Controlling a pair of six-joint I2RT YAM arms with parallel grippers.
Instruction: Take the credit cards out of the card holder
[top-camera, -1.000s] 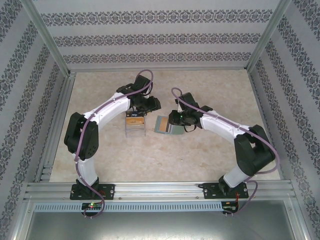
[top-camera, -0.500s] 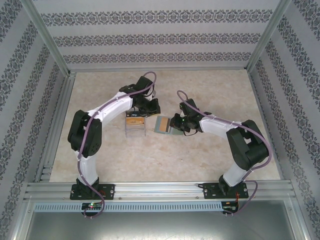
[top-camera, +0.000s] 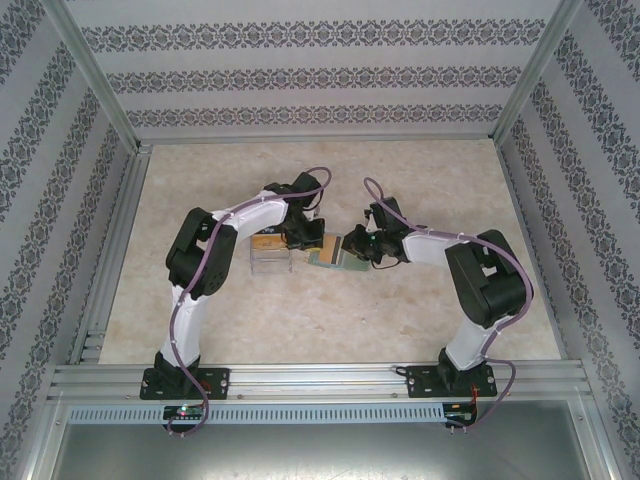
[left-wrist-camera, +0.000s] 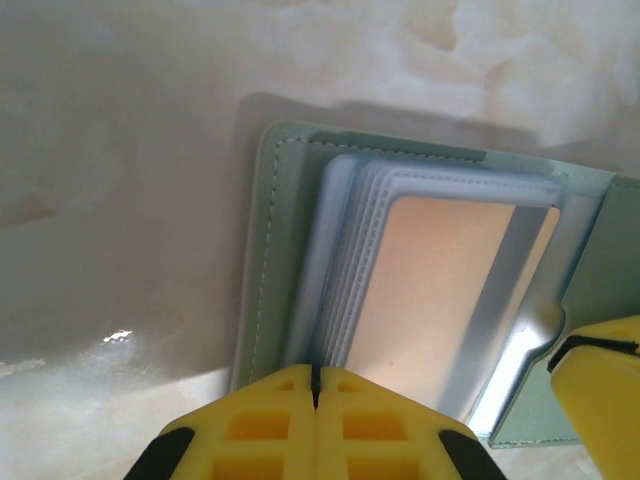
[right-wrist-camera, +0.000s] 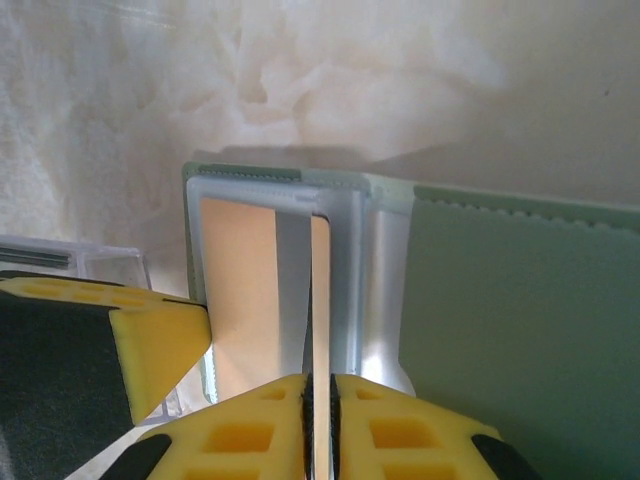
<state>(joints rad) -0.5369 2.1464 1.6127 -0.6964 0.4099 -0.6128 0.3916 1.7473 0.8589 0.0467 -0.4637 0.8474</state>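
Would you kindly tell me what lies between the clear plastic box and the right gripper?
In the top view, the open card holder lies between the clear plastic box and the right gripper, with the left gripper at its box-side edge.

table (top-camera: 420, 320): beige, marbled | lying on it: open card holder (top-camera: 328, 258), clear plastic box (top-camera: 270, 262) just beside it
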